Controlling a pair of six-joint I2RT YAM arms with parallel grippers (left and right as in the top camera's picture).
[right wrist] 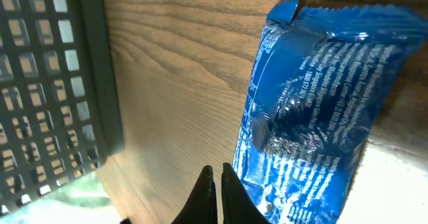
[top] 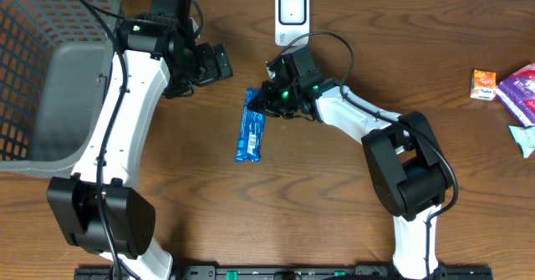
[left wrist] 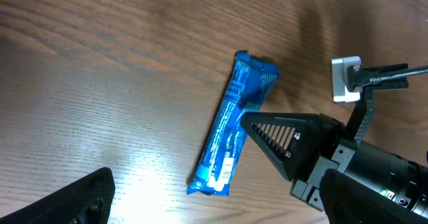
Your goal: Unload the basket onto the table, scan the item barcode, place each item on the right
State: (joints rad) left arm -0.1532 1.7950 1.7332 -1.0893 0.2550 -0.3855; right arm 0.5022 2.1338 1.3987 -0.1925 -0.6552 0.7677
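Note:
The item, a blue wrapped snack bar (top: 251,129), lies flat on the wooden table, its long axis running near to far. In the left wrist view the blue bar (left wrist: 231,137) shows white print near its lower end. My right gripper (top: 267,99) is shut and sits at the bar's far end. In the right wrist view its fingertips (right wrist: 215,177) are pressed together just left of the blue wrapper (right wrist: 314,110), with nothing between them. My left gripper (top: 215,63) hovers open to the upper left of the bar, its jaws spread wide (left wrist: 214,197), clear of the bar.
A white scanner (top: 291,17) stands at the table's back edge, behind the right gripper. A grey mesh basket (top: 33,71) fills the left side and shows as grey mesh (right wrist: 47,83) in the right wrist view. Small packets, orange (top: 483,84) and purple (top: 520,92), lie at the far right.

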